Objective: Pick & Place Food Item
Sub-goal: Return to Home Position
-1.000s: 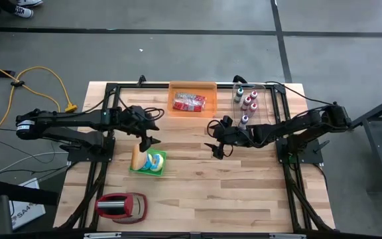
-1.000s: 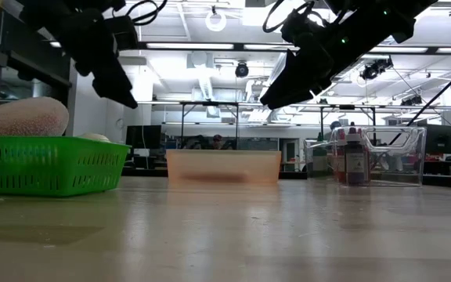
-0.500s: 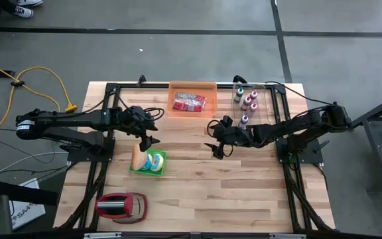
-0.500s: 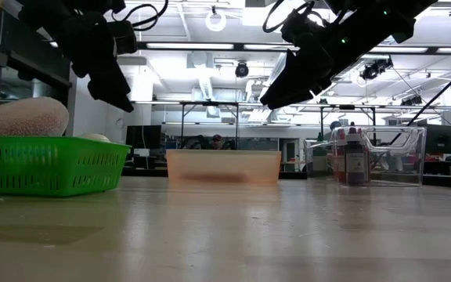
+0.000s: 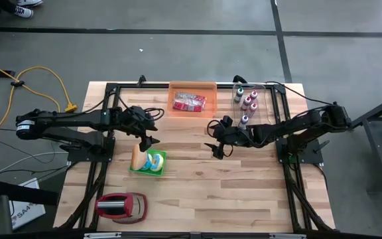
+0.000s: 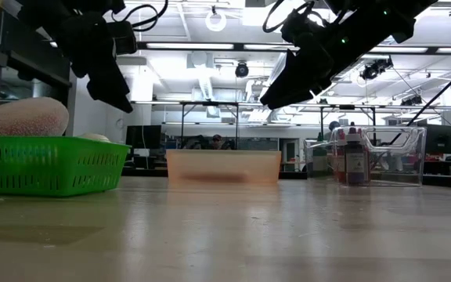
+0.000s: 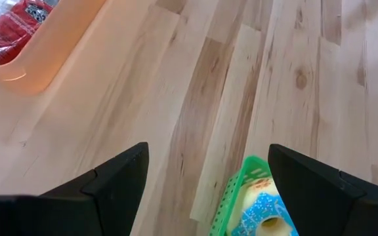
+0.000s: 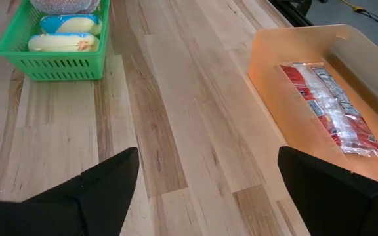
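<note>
Donuts (image 8: 64, 42) and a bread roll fill the green basket (image 8: 61, 67), which stands on the left half of the table (image 5: 244, 192). The brown bread roll lies at the basket's left end, with the blue donuts (image 5: 155, 161) beside it. The left pincer (image 5: 146, 141) hangs in the air just above the basket's far edge, fingers spread wide and holding nothing. The right pincer (image 5: 215, 147) hovers over the middle of the table, well apart from the basket (it too is spread and empty). At the far edge an orange tray (image 5: 192, 85) holds red packets (image 5: 190, 101), and a clear box (image 5: 264, 89) of bottles (image 5: 247, 101) stands beside it.
</note>
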Available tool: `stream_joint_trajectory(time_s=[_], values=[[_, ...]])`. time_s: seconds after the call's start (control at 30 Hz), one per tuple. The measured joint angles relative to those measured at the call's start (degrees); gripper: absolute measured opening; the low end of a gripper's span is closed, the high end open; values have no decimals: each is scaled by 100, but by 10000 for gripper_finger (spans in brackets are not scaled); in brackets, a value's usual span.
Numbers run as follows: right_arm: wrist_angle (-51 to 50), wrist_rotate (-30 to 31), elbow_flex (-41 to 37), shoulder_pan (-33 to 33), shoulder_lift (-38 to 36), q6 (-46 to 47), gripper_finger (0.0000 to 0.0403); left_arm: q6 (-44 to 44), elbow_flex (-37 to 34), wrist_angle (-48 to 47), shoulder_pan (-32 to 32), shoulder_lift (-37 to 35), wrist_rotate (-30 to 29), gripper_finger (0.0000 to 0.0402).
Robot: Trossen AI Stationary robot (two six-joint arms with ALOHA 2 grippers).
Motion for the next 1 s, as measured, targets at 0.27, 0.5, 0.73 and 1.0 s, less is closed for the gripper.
stream_joint_trajectory(time_s=[0.27,0.5,0.73,1.0], values=[[0,-2,0,0,0,0,353,433,0,254,606,-725,198,306],[0,0,0,1,0,0,353,1087,0,507,1043,-1329,187,306],[0,-2,0,-1,0,0,353,1384,0,506,1414,-1459,149,306],[0,-1,0,1,0,0,353,1576,0,498,1717,-1480,390,306]])
